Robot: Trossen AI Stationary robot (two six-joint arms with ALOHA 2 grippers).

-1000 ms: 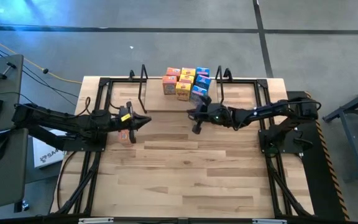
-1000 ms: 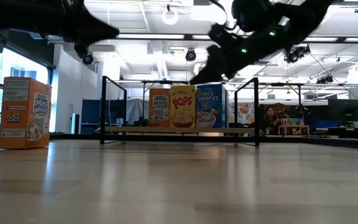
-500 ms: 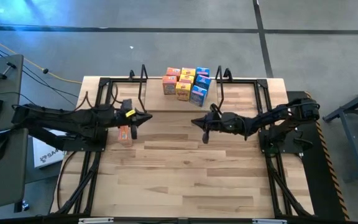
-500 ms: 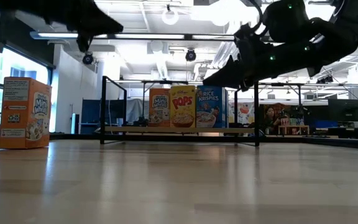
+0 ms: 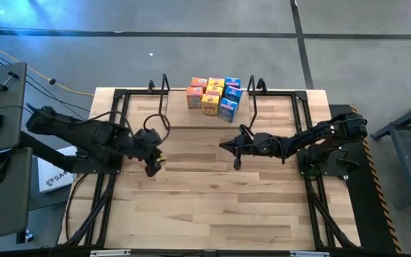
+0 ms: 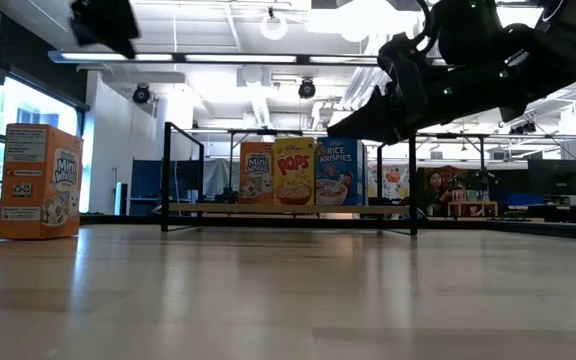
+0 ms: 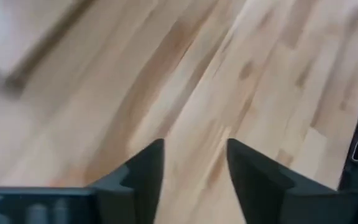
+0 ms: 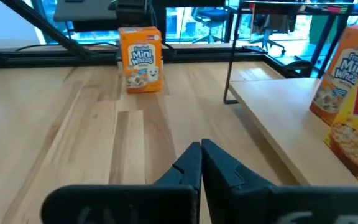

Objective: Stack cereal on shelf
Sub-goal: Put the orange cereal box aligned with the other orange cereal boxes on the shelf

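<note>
A lone orange Mini-Wheats box (image 6: 38, 180) stands upright on its base on the table's left part; it also shows in the right wrist view (image 8: 140, 59). In the high view my left arm hides it. Several orange, yellow and blue cereal boxes (image 5: 213, 95) stand on the shelf (image 5: 191, 118) at the far edge, and in the low view (image 6: 296, 172) they stand in a row. My left gripper (image 7: 194, 168) is open and empty, above the table near the lone box (image 5: 153, 165). My right gripper (image 8: 201, 157) is shut and empty, in front of the shelf (image 5: 223, 145).
The shelf's black wire uprights (image 5: 164, 96) (image 5: 252, 96) stand at its two ends. Black frame rails (image 5: 105, 178) (image 5: 312, 193) run along the table's left and right sides. Bare wooden table top (image 5: 205, 207) lies toward the near edge.
My left gripper has swung from lying level, pointing toward the table's right, to tipping down over the lone orange box, and has come a little toward the near edge. My right gripper has drawn back from the shelf toward the near edge. The boxes have not moved.
</note>
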